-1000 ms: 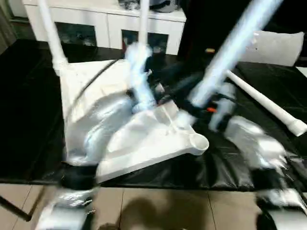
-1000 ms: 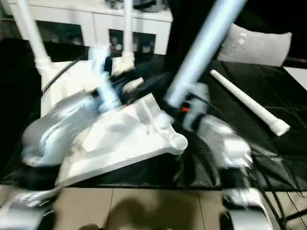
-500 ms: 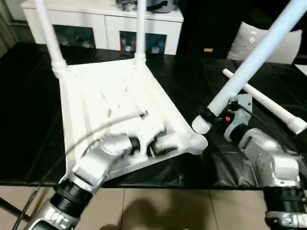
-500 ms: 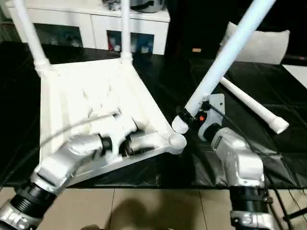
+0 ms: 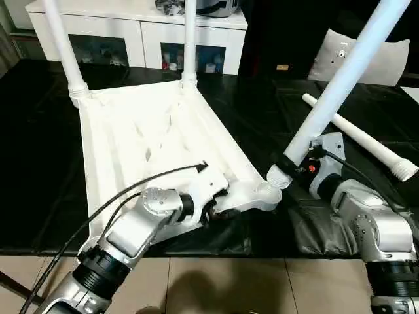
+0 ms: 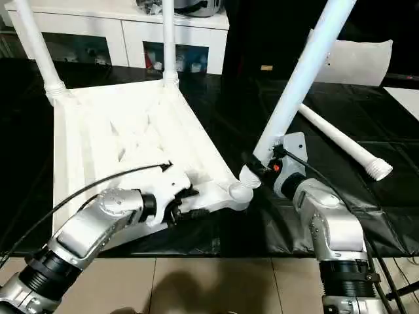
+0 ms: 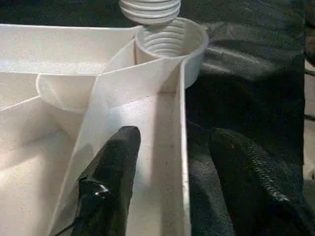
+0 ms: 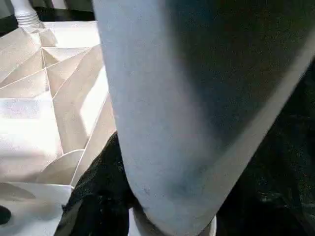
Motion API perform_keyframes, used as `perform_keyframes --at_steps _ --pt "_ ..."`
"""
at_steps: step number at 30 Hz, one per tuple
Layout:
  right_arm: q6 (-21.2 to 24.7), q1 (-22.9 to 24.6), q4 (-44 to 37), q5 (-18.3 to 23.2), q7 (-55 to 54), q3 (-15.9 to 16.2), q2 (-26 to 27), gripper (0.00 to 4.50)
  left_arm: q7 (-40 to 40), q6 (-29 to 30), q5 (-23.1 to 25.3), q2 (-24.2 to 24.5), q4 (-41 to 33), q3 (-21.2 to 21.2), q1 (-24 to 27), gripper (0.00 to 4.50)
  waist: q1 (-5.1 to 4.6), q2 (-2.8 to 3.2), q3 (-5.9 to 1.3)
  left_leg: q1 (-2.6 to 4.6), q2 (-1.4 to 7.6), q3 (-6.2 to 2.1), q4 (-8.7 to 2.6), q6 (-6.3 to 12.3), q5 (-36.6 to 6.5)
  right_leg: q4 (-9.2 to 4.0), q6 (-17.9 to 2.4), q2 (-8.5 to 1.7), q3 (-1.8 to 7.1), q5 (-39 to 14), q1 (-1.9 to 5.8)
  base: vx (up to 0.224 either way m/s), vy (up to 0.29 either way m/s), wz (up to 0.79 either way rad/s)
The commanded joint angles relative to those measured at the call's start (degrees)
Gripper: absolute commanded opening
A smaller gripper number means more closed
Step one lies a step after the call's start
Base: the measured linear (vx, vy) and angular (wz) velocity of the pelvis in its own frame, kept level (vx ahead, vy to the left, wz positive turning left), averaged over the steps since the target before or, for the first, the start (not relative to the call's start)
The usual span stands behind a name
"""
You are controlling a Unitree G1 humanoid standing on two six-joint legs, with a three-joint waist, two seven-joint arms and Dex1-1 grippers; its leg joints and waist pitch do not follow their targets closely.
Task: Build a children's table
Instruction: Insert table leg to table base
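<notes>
The white table top (image 5: 144, 131) lies upside down and tilted on the black surface, ribs up. Two legs (image 5: 62, 46) (image 5: 190, 39) stand in its far corners. My right gripper (image 5: 296, 163) is shut on a third leg (image 5: 340, 78), which slants up to the right. That leg's threaded end (image 7: 150, 10) hovers just over the near right corner socket (image 7: 170, 42). My left gripper (image 7: 177, 140) straddles the top's near rim wall beside that socket, one finger (image 7: 110, 177) inside and one outside, open with a gap to the wall. A fourth leg (image 5: 360, 140) lies loose at the right.
A white cabinet (image 5: 131, 33) with glass doors stands behind the black table. A pale grey cushion (image 5: 386, 62) rests at the back right. The black cover (image 5: 308, 229) wrinkles near the front edge, with tiled floor (image 5: 229, 288) below.
The left gripper has come down over the near rim beside the corner socket and its fingers have narrowed. The held leg's threaded end has dropped closer to that socket.
</notes>
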Motion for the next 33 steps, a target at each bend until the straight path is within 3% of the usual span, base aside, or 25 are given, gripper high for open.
perform_keyframes --at_steps 1,12,21,26,30,33 --pt "-0.02 -0.06 -1.52 0.94 0.43 -0.96 -0.91 1.88 -0.3 0.58 0.67 -0.07 0.04 -0.84 -1.12 2.22 0.06 0.41 -3.95 0.39 0.99 -0.14 -4.44 -0.26 -14.66 -4.53 -4.92 -2.74 2.38 -22.0 3.19 0.0 0.0 0.0" --pt "-2.26 -0.86 -1.43 1.91 1.11 -2.68 -1.4 1.88 -0.8 0.92 3.5 -0.14 2.14 -2.13 -3.16 1.81 0.08 0.59 -4.04 0.33 0.98 -0.15 -4.43 -0.11 -14.26 -4.41 -5.61 -2.68 2.38 -20.52 3.31 0.0 0.0 0.0" --pt "-2.91 -0.89 -0.82 1.77 0.99 -2.3 -0.95 1.88 -1.61 1.22 4.07 0.44 3.41 -2.17 -3.32 0.97 0.08 0.56 -4.02 0.31 0.88 -0.16 -4.4 0.09 -14.86 -4.64 -5.21 -2.72 2.27 -22.43 3.25 0.0 0.0 0.0" --pt "-3.31 -0.9 -0.7 1.86 1.01 -2.07 -0.79 1.88 -3.07 -1.44 4.64 1.9 6.31 -0.93 -3.53 0.42 0.07 0.75 -4.03 0.29 0.87 -0.21 -4.47 0.14 -15.46 -4.72 -5.15 -2.71 2.25 -22.79 3.21 0.0 0.0 0.0" --pt "-3.09 -0.85 -0.8 2.22 1.65 -1.91 -0.66 1.88 -5.69 -6.21 3.72 4.52 8.18 1.47 -3.56 0.24 -0.28 0.8 -3.88 0.21 0.66 -0.42 -4.54 -0.1 -17.43 -5.35 -2.94 -2.81 1.89 -28.33 3.16 0.0 0.0 0.0" --pt "-2.91 -0.6 -1.16 2.55 2.88 -1.3 -0.75 1.88 -8.75 -8.41 2.34 6.42 8.11 2.73 -3.04 0.04 -0.2 0.98 -3.97 0.45 0.75 -0.45 -4.55 -0.16 -17.32 -5.36 -2.89 -2.81 1.89 -28.21 2.88 0.0 0.0 0.0"
